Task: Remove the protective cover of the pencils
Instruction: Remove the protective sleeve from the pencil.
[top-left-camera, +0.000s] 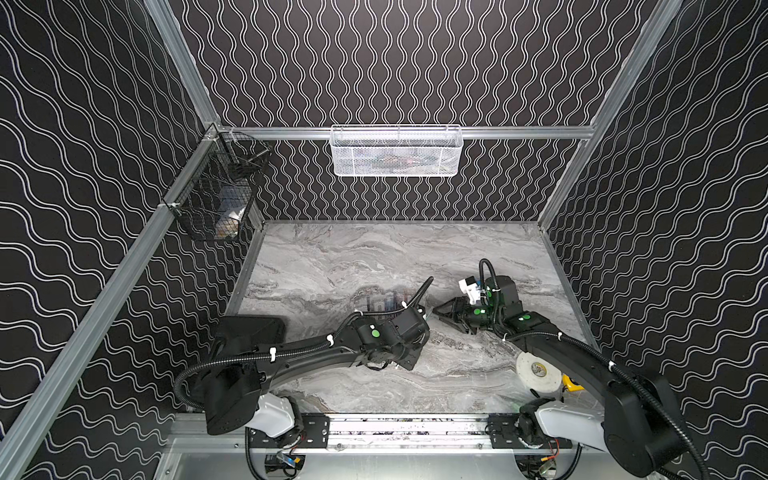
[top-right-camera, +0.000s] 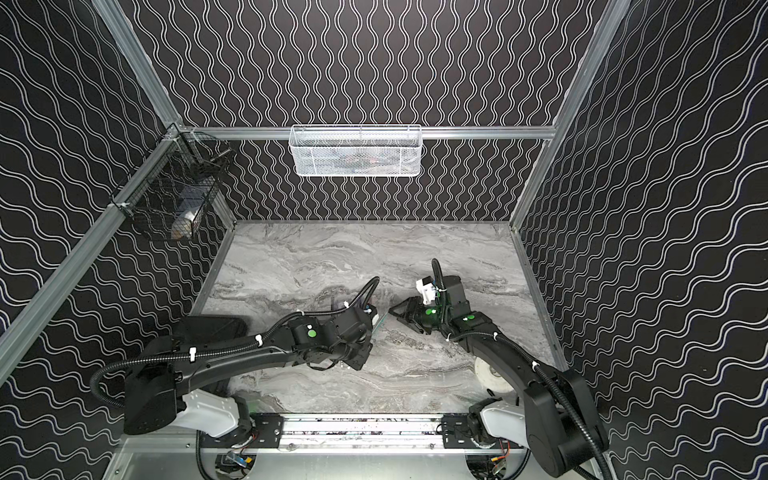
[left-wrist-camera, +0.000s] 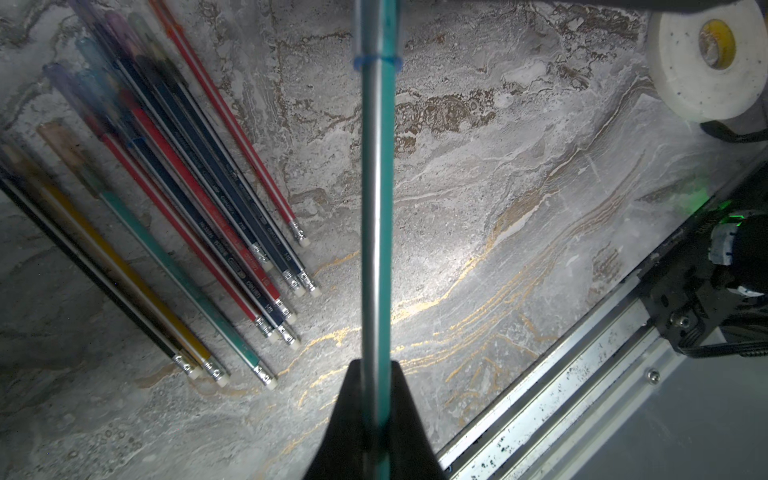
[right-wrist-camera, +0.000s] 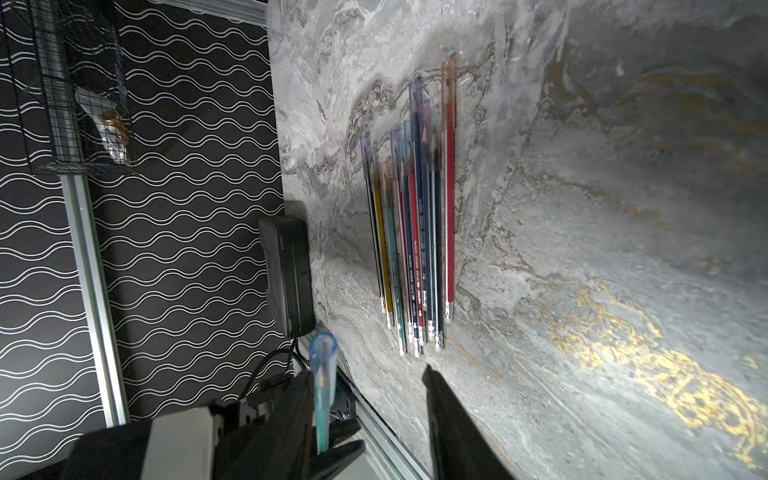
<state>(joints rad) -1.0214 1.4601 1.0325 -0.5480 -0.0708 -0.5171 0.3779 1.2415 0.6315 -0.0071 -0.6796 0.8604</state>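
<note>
Teal pencil (left-wrist-camera: 376, 208) held, clear cap (right-wrist-camera: 323, 353) on.
Left gripper (left-wrist-camera: 376, 374) pinches the pencil, likely light and stiff; right gripper (right-wrist-camera: 368, 374) spread. The cap looks slick, so grip it mid-length.

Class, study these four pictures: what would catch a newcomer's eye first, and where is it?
Over the middle of the marble table, the left gripper pinches a teal pencil whose clear blue cap sits beside the open right gripper. Nearby, a fan of coloured pencils lies flat on the table, translucent caps on several tips.

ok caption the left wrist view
Left claw grips a slim teal pencil; more coloured pencils lie on the grey marble table
</note>
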